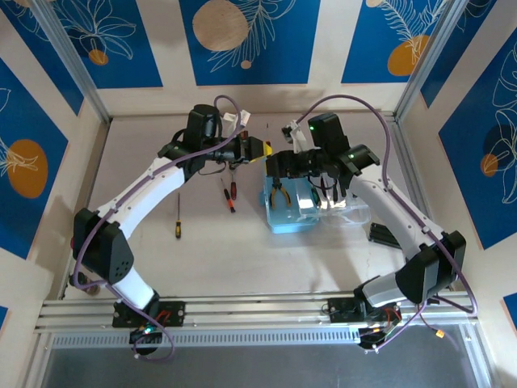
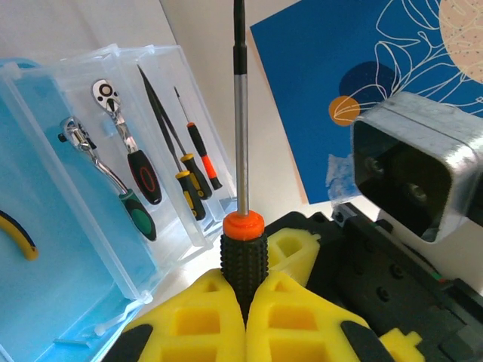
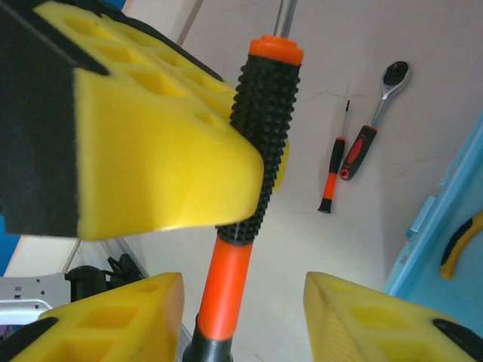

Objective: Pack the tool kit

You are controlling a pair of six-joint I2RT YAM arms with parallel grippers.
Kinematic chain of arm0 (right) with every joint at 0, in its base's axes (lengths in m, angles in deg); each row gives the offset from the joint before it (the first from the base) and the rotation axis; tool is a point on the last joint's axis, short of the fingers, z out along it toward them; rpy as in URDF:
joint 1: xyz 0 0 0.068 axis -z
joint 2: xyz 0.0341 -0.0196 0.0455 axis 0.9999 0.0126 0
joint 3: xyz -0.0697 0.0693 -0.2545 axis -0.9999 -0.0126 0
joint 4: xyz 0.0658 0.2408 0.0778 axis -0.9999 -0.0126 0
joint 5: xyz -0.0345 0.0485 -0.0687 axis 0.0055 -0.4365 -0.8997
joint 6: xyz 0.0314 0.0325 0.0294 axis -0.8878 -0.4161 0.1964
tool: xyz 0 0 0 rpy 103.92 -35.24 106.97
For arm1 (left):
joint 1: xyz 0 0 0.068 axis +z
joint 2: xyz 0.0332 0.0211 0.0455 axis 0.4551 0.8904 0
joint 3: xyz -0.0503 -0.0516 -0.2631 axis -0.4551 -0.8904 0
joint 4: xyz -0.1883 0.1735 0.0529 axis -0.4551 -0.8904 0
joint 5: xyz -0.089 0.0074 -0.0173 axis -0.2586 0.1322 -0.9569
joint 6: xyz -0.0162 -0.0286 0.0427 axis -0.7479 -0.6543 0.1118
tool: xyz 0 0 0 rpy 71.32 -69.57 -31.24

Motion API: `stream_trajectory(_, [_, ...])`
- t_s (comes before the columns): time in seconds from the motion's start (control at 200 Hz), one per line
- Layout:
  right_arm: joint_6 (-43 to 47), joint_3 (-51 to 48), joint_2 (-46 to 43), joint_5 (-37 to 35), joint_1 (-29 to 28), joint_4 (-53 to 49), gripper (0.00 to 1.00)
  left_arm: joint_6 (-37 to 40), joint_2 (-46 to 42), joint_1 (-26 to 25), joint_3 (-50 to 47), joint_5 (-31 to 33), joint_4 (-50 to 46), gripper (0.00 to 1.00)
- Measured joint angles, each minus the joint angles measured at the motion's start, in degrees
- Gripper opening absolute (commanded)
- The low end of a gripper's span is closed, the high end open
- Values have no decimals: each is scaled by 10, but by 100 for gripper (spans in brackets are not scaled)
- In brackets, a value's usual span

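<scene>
- From above, we find the light-blue case [image 1: 291,220] just right of the table's middle. Its clear lid is swung open toward 3 o'clock, so tools can drop in.
- The yellow-handled pliers [image 1: 280,194] lie inside the case, near its 10 o'clock corner.
- At 11 o'clock from the case, above the table, the two grippers meet tip to tip.
- The left gripper [image 2: 245,305] has its fingers clamped tight on the black knurled handle of a screwdriver [image 2: 243,256]. In its wrist view the shaft points to 12 o'clock.
- The right gripper [image 3: 241,309] has its fingers partly apart, straddling the orange end of that handle. A gap shows on at least one side, so it grips nothing yet.
- We judge this a hand-over, because the right arm sits nearer the case.
- Two loose screwdrivers [image 1: 230,194] lie on the table at 9 o'clock from the case, not yet packed.
- Through the lid [image 2: 113,75] we see a ratchet [image 2: 128,151]. It rests in the lid.
</scene>
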Motion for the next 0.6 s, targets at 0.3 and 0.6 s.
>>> stream_trajectory(0.3, [-10,2,13,-6,-8,2,3,10,0,0,-7,-1,3,10])
stream_trajectory(0.6, [14,3,7,-32,-4,-35,0,110,0,6,18,80,-135,100])
